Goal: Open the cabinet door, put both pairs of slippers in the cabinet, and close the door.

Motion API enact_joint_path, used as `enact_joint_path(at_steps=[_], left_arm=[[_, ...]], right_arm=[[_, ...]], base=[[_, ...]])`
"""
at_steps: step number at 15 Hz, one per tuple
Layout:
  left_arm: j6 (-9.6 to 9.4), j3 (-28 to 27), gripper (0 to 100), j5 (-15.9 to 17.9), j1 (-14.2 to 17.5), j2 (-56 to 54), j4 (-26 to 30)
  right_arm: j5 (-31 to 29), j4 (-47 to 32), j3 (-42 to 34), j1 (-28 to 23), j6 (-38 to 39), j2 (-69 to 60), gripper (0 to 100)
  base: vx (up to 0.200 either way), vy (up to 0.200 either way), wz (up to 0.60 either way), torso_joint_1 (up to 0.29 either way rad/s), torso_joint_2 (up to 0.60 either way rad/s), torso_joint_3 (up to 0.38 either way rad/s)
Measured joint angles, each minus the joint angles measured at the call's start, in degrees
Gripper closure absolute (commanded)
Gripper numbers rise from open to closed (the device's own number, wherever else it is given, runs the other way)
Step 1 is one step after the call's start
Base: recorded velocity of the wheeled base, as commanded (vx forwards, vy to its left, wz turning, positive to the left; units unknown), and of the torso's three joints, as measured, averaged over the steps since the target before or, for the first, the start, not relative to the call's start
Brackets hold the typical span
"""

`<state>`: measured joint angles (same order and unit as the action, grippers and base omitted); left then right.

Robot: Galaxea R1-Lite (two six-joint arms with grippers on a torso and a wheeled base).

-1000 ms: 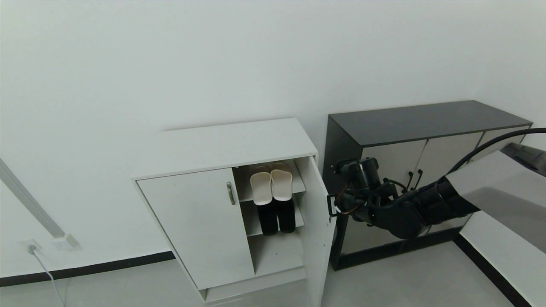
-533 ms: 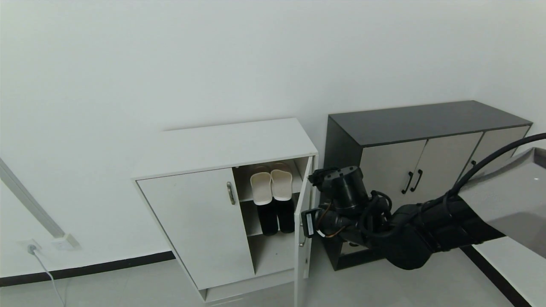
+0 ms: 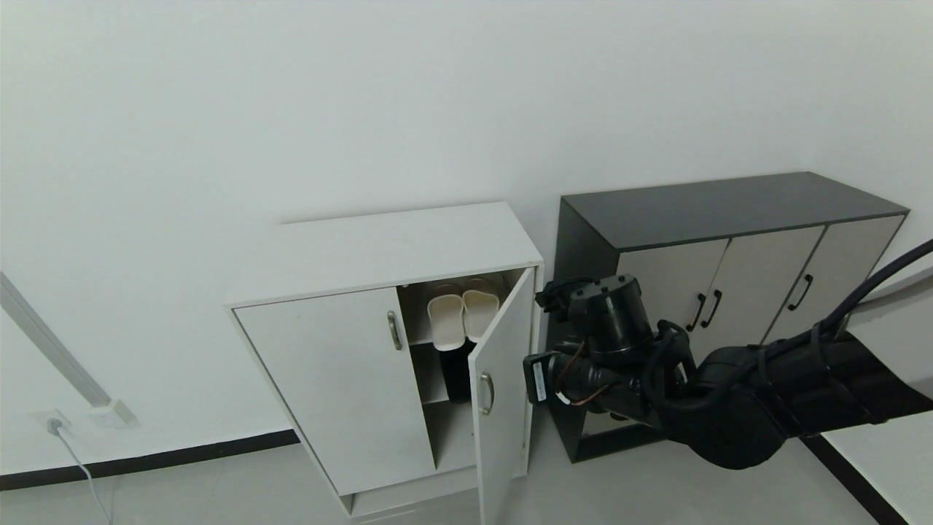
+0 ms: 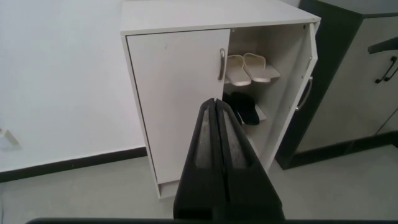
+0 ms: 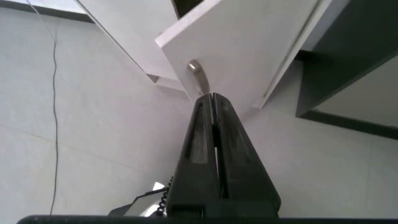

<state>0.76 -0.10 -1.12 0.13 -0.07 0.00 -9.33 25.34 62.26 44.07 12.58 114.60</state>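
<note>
Closing stage. Both pairs are in the cabinet (image 3: 379,248): the white slippers (image 3: 461,315) on the upper shelf, the black slippers (image 3: 455,372) on the shelf below. The right door (image 3: 503,379) stands about half open. The right hand (image 5: 213,98), fingers pressed together and empty, is at the door's outer face beside the handle (image 5: 196,70). The left hand (image 4: 216,104), likewise closed and empty, is held back in front of the cabinet. Only shutting the door fully appears to remain.

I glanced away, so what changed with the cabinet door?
The right door swung from wide open to roughly half closed, with the shut right gripper following at its outer face. The white slippers and black slippers stayed shelved; the left door stayed shut.
</note>
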Motion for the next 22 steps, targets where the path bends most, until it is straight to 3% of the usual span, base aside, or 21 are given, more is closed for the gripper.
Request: enact_joint_path(at_steps=[4, 12, 15, 22], left_arm=[[0.02, 0.0, 100, 0.0, 0.0, 0.0, 0.0], [0.00, 0.0, 100, -0.1, 0.0, 0.0, 0.0], [-0.11, 0.0, 100, 0.0, 0.0, 0.0, 0.0], [-0.05, 0.0, 100, 0.0, 0.0, 0.0, 0.0]], right_arm=[[0.6, 1.6, -1.5, 0.0, -1.0, -0.5, 100], [3.0, 3.7, -3.5, -0.9, -2.1, -0.9, 100], [3.1, 7.4, -7.3, -2.0, -4.9, -1.9, 100], [3.1, 13.4, -20.8, -2.5, -6.2, -5.6, 100]], base=[[0.000, 0.000, 0.60, 0.001, 0.00, 0.000], [0.000, 0.000, 0.00, 0.000, 0.00, 0.000], [0.000, 0.000, 0.00, 0.000, 0.00, 0.000], [0.171, 0.000, 0.00, 0.000, 0.00, 0.003]])
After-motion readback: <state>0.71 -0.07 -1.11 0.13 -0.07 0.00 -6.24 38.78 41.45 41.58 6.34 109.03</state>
